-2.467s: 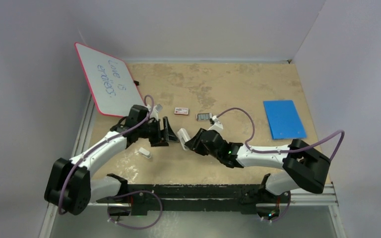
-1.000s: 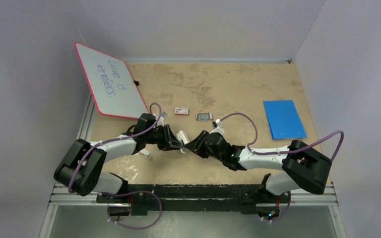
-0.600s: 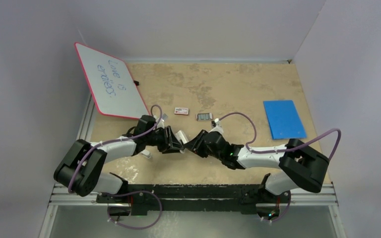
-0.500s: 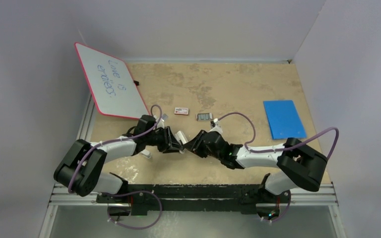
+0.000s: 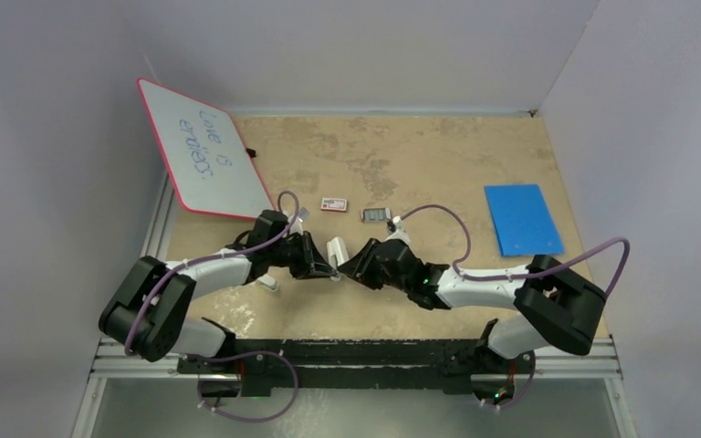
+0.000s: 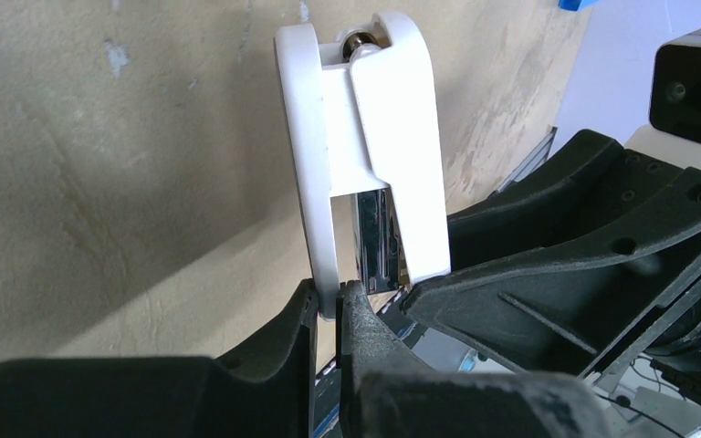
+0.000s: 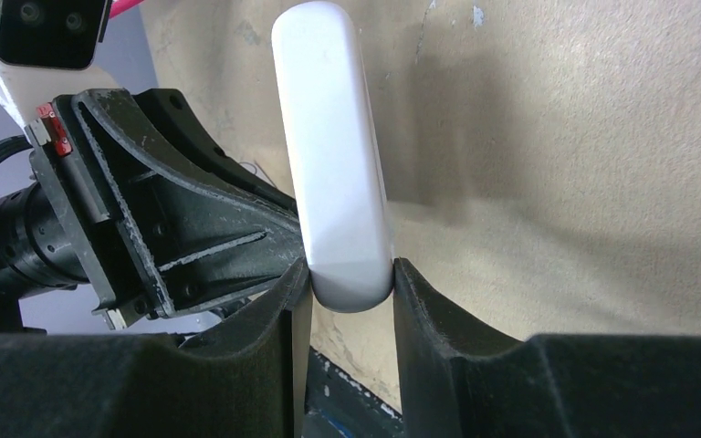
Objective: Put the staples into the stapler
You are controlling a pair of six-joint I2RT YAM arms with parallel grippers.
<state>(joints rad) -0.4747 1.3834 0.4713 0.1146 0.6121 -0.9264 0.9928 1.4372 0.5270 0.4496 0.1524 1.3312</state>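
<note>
The white stapler [image 5: 337, 250] is held off the bench [image 5: 402, 155], between the tips of both arms, and everything else is placed from it. The right tool [image 7: 350, 274] is clenched on the stapler's rounded end, one dark finger pressed against each side of the smooth white body, which stands up away from the fingers in the right wrist view. The left tool [image 6: 330, 306] comes at the stapler from the opposite side, and its fingers are pinched nearly together on a thin white edge at the stapler's lower end. In the left wrist view a strip of shiny metal [image 6: 371, 237] shows in the slot between the stapler's two white parts, with a hinge pin at the far end. The staples [image 5: 376, 215], a small dark grey block, lie flat on the bench just beyond the stapler and a little to its right, apart from both tools. A red-and-white box [image 5: 333, 203] lies beyond the stapler, beside the staples on their left. A short white bar [image 5: 267, 282] lies to the stapler's left, nearer the arm bases and beside the left arm. A whiteboard [image 5: 205, 151] leans further off on the stapler's far left, and a blue sheet [image 5: 522, 219] lies well to its right.
</note>
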